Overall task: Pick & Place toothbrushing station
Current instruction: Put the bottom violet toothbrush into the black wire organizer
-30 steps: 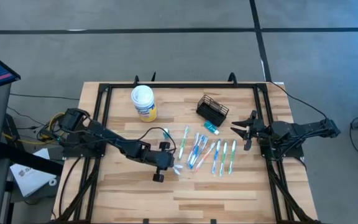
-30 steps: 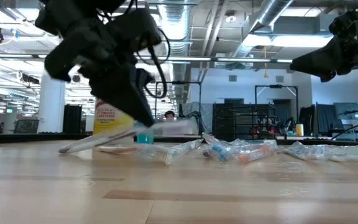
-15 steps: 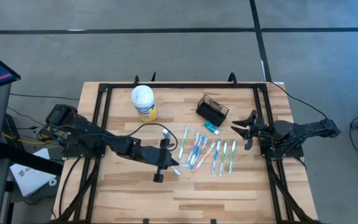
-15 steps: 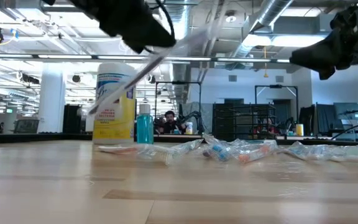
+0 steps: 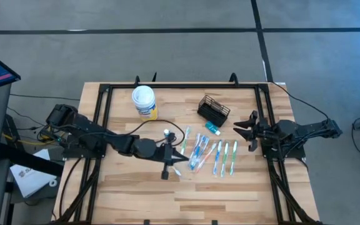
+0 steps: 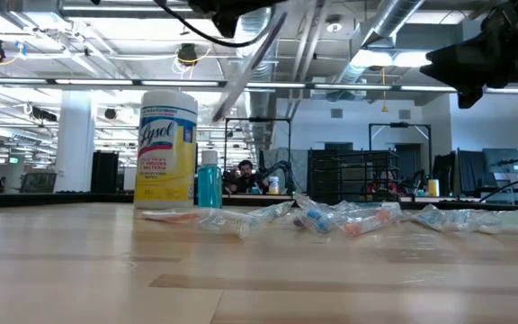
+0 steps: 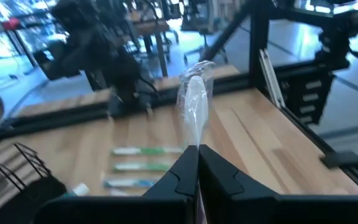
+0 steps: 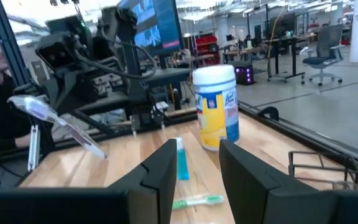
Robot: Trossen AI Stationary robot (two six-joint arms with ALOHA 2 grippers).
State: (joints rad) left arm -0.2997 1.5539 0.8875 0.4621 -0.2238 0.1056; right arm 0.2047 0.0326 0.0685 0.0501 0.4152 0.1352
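A light wooden table is seen from above, with two dark robot arms reaching in from either side. The left gripper hangs above the table's middle, its fingers pinched tight on a toothbrush sealed in a clear plastic wrapper, which sticks out past the fingertips. Below and beside it lies a loose row of other wrapped toothbrushes. The toothbrushing station, a small black wire-mesh caddy with compartments, stands toward the far edge of the table, right of centre and well apart from the held brush. A yellow canister with a white lid stands off to the caddy's left. The right gripper waits near the caddy with its fingers parted, holding nothing. To do this step well, the left arm probably needs to carry the brush high over the row, tip it upright above one compartment, and let go only once its end is inside the mesh.
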